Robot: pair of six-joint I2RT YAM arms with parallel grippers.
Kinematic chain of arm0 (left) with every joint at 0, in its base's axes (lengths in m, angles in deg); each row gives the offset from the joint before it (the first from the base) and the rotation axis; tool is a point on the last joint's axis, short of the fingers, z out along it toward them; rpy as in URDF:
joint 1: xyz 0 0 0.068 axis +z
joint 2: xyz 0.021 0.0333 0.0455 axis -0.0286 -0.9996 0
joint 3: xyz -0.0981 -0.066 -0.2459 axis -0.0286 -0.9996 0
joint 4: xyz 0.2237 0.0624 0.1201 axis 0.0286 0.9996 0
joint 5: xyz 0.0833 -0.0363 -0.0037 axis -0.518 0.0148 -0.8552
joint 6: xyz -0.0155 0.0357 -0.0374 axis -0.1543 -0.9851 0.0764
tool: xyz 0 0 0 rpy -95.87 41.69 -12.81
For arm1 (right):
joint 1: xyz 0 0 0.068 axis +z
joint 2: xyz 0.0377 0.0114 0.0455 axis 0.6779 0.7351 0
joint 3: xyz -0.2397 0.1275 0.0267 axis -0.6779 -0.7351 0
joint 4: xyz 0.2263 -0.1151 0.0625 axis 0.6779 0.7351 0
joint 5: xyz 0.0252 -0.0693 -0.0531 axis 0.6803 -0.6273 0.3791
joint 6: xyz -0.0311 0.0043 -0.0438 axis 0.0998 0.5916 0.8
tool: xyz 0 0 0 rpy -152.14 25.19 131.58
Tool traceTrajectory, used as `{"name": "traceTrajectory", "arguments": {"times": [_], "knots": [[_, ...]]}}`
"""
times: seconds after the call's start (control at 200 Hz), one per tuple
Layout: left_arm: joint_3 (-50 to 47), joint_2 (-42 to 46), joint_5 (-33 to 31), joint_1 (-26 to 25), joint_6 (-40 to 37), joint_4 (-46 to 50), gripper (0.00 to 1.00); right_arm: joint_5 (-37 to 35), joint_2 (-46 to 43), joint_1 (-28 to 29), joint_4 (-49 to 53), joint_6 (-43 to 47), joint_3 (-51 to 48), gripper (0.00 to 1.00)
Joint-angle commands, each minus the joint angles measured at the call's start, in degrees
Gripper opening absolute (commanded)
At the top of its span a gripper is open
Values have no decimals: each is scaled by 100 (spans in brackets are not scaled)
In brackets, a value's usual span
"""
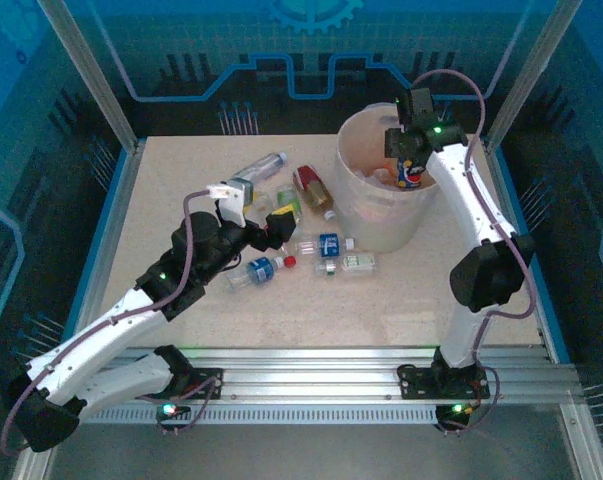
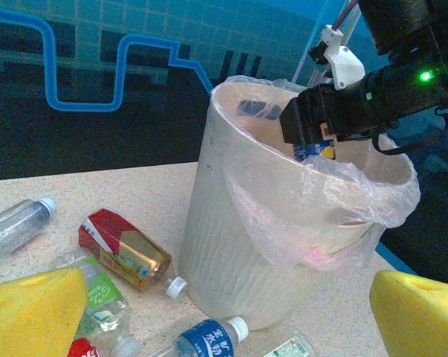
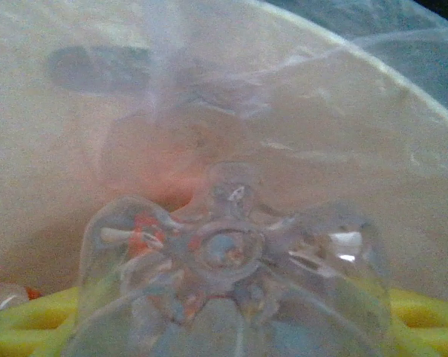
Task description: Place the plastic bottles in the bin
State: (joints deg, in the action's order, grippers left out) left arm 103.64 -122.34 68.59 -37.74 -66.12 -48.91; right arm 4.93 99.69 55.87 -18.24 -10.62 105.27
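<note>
From above, the bin (image 1: pixel 381 215) stands on the counter (image 1: pixel 181 200) toward 1 o'clock from the counter's middle. A thin bag liner (image 2: pixel 342 201) is draped over its rim.

The right claw (image 1: pixel 411 165) hangs over the bin's mouth, at the 2 o'clock side of the rim, with a blue-marked bottle (image 1: pixel 411 178) at its tip, inside the rim. In the right wrist view that bottle's clear ridged base (image 3: pixel 227 253) sits between the yellow pads (image 3: pixel 30 316). I cannot tell whether the pads press it or have let go.

The left claw (image 1: pixel 286 222) is released, its fingers (image 2: pixel 34 312) spread wide. It is high over the counter at 8 o'clock from the bin and pointed toward it.

The other bottles lie on their sides on the counter, from the bin's 7 to 10 o'clock:
- A clear bottle (image 1: pixel 258 167) lies farthest out, at 10 o'clock.
- A red-labelled bottle (image 1: pixel 314 188) lies just beside the bin's wall, at 9 o'clock.
- A green-labelled bottle (image 1: pixel 287 202) lies near the left claw's tip.
- A white-capped bottle (image 1: pixel 264 269) with a blue label lies at 7 o'clock from the left claw.
- A white-capped bottle (image 1: pixel 326 244) with a blue label and a pale-labelled bottle (image 1: pixel 353 264) lie at 7 o'clock from the bin.
</note>
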Motion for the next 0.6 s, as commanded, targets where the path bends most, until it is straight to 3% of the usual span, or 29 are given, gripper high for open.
{"name": "traceTrajectory", "arguments": {"times": [0.0, 0.17, 0.595], "knots": [[120, -24, -183, 30, -128, 110, 99, 2, -256, -110, -9, -249, -294, 77], [156, -27, -214, 36, -126, 219, 99, -78, -220, -167, 99, -324, -277, 88], [244, -36, -752, 54, -80, 821, 99, 225, -921, -157, 322, -1, 207, 100]]}}
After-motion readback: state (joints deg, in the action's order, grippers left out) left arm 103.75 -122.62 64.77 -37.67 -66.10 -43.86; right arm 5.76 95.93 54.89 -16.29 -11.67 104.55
